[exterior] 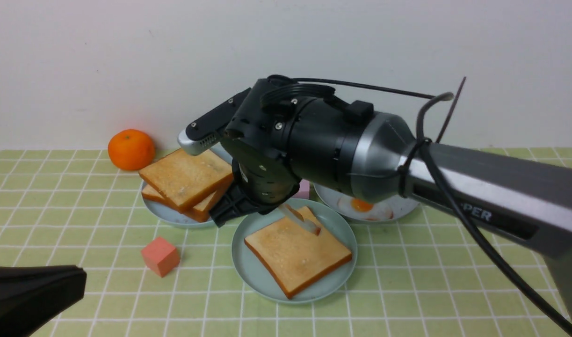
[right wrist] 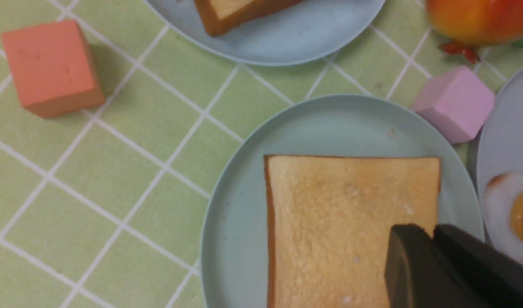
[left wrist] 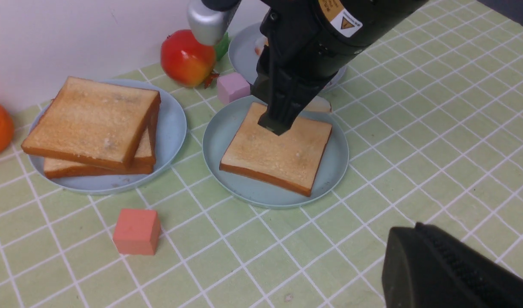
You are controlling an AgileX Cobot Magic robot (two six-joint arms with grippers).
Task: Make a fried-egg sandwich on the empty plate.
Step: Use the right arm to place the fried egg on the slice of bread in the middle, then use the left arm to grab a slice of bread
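The pale mint plate [exterior: 248,271] sits mid-table with one golden toast slice [exterior: 297,255] flat on it; both also show in the left wrist view, plate [left wrist: 214,145] and toast [left wrist: 278,154]. My right gripper [exterior: 219,219] is nearly shut on a thin white thing, its tips just above the toast's far corner [right wrist: 338,222]. The fried egg [exterior: 363,206] lies on a greyer plate [exterior: 398,208] behind and to the right. My left gripper [exterior: 80,281] is shut and empty, raised at the near left, apart from everything.
A bluer plate [exterior: 169,213] at the left holds a stack of two toast slices [exterior: 187,180]. An orange [exterior: 131,149] is by the wall, and a red apple [left wrist: 186,57] is behind the plates. A pink cube [exterior: 304,189] lies between the plates. A red cube [exterior: 160,256] lies left of the mint plate.
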